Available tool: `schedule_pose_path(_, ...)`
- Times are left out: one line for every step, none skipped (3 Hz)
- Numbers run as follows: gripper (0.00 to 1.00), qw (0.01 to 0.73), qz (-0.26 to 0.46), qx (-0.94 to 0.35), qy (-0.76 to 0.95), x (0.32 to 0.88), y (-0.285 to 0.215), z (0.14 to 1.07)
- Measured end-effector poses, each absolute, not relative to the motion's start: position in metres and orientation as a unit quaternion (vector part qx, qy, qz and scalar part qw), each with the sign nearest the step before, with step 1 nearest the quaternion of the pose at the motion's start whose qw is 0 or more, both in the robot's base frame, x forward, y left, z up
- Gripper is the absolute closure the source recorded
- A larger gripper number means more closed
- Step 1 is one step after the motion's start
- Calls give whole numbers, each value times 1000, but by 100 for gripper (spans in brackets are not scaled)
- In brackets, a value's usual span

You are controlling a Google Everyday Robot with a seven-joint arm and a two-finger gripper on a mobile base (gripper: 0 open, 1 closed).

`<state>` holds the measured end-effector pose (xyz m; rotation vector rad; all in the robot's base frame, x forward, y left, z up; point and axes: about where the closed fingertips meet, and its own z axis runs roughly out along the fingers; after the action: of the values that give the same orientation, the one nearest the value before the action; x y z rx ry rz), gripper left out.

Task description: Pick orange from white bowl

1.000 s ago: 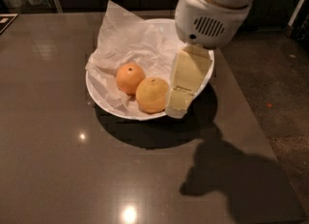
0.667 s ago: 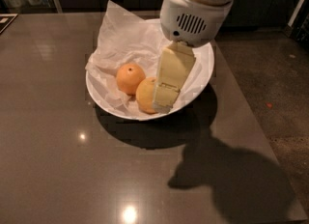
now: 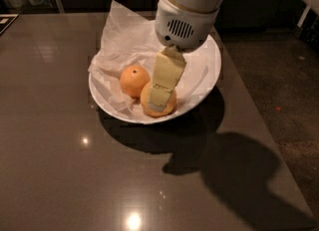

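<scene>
Reaching down from 12 o'clock, the gripper [image 3: 160, 98] is still in the air above the orange [image 3: 146, 104] and covers its middle. I think it comes from above because the white bowl [image 3: 204, 83] has a rim all round, so the top is the easy way in. The orange lies in the bowl near 6 o'clock, on crumpled paper [image 3: 124, 36] that sticks out past the rim at 11 o'clock. A smaller fruit [image 3: 134, 80] touches the orange at its 10 o'clock, so the gripper has little room on that side. I cannot tell how far open the gripper is, but it does not yet have hold of the orange
</scene>
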<state>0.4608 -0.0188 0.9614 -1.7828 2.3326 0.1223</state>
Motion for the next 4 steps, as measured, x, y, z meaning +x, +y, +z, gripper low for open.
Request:
schedule_pose_path(17,82,47,-589,803,472,-20,945)
schedule_pose_path(18,69,48,-578,811,481,-21,932)
schedule_pose_path(21,57,51,-576,814,485,-16,922)
schedule_pose_path(32,46,55,-570,819,492,-16,911)
